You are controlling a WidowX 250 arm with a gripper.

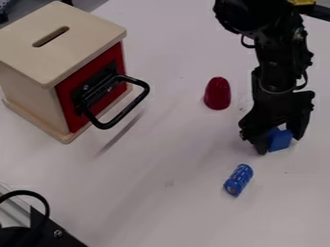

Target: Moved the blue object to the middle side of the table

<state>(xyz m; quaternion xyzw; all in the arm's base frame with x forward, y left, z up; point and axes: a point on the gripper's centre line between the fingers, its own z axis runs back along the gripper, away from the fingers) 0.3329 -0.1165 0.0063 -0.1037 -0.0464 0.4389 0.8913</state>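
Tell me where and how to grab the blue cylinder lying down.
Take the blue cylinder around its middle, from above, one finger along each long side. It lies lengthwise, so a pinch across its narrow width should hold best. The gripper would first need to release the blue block.

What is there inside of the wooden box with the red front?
The inside of the wooden box cannot be seen: its walls and the red front cover it. The slot in its top looks dark, and nothing can be made out through it.
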